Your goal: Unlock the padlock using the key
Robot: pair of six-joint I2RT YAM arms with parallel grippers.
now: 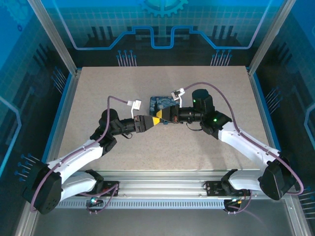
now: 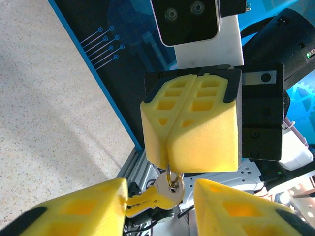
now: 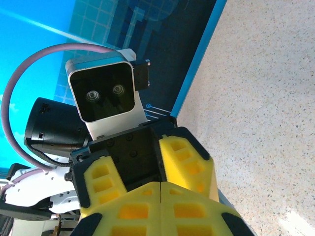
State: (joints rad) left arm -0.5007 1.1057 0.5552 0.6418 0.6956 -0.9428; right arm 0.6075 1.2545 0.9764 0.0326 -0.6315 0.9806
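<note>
1. Fingers [image 2: 74,211] of the left gripper [image 2: 160,195] stand partly apart, and we see nothing clamped between them.
2. In that gap hangs the key [image 2: 166,191], its head close to one finger. A small yellow piece [image 2: 142,199] bridges the two, and it belongs to the key.
3. The key's ring [image 2: 171,178] runs up into the seam of the right gripper [image 2: 179,120]. Its yellow pads [image 2: 206,132] are pressed fully together on the ring, so the key dangles from that grip.
4. From above, we see both grippers meeting tip to tip over the middle of the table [image 1: 147,157], with the arms reaching in from either side.
5. Just behind them a blue patterned thing [image 1: 160,102] lies on the table; it is too small for us to tell what it is.
</note>
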